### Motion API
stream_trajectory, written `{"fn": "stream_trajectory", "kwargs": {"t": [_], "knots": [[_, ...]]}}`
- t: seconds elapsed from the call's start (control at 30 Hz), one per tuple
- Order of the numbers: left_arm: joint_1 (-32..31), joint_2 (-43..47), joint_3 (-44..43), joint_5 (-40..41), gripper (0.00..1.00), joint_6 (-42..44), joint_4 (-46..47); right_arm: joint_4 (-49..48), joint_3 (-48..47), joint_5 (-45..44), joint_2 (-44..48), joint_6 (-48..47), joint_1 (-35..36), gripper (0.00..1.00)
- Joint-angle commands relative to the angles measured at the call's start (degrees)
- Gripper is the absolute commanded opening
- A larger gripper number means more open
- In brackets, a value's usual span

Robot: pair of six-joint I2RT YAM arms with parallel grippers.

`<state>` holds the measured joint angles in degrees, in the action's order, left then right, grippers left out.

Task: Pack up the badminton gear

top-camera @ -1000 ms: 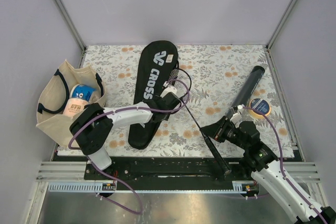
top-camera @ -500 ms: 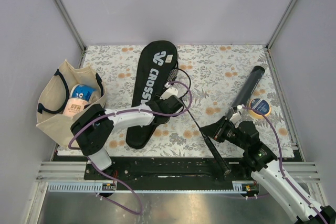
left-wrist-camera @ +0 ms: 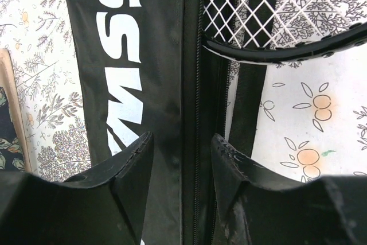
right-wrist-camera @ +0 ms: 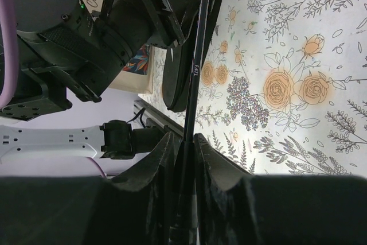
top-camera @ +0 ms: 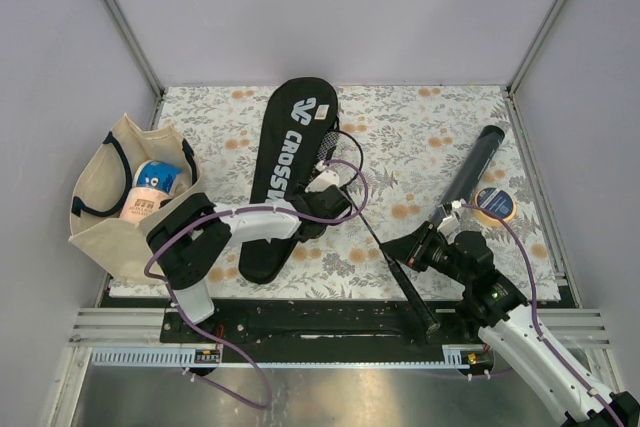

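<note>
At far left a tote bag point(top-camera: 125, 197) rests on the desk point(top-camera: 420, 137). I hold the left hand point(left-wrist-camera: 182, 159) half open, fingers straddling the zipper edge of the racquet cover point(top-camera: 290, 162) without gripping it, probably to spread the opening. A racquet point(top-camera: 372, 232) lies with its head at that opening. My right hand point(right-wrist-camera: 183, 147) clamps its shaft narrowly, angled to feed it in. The tube point(top-camera: 472, 167) lies far right beside a tape roll point(top-camera: 496, 203).

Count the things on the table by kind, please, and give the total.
Racquet cover: 1
Racquet: 1 visible
Black tube: 1
Tape roll: 1
Tote bag: 1
Total: 5
</note>
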<state>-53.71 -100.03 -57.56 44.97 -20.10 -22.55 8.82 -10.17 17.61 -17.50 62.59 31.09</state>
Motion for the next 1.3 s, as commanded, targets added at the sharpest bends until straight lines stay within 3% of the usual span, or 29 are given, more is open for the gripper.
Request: {"fn": "stream_trajectory", "kwargs": {"t": [0.0,0.33,0.57,0.73,0.93,1.27], "knots": [[0.7,-0.1,-0.7,2.8,0.48,0.6,2.4,-6.5,-0.4,-1.8,0.2,-0.4,0.0,0.00],[2.1,-1.0,-0.5,2.6,0.40,0.1,1.1,-6.6,0.0,-1.6,0.5,-0.1,0.0,0.00],[2.4,-0.4,-1.1,0.1,0.00,-0.3,0.7,-7.8,0.5,-1.3,-0.2,0.3,0.0,0.00],[2.2,6.0,-2.2,-7.4,0.00,-4.1,-1.4,-14.1,1.9,-0.6,-2.6,1.7,0.0,0.00],[2.0,12.1,0.3,-18.5,0.00,-7.1,3.3,-17.1,2.0,0.3,-6.4,2.7,0.2,0.00],[1.2,13.7,2.1,-21.8,0.00,-7.0,5.8,-25.9,1.5,1.2,-17.2,3.1,1.3,0.00]]}}
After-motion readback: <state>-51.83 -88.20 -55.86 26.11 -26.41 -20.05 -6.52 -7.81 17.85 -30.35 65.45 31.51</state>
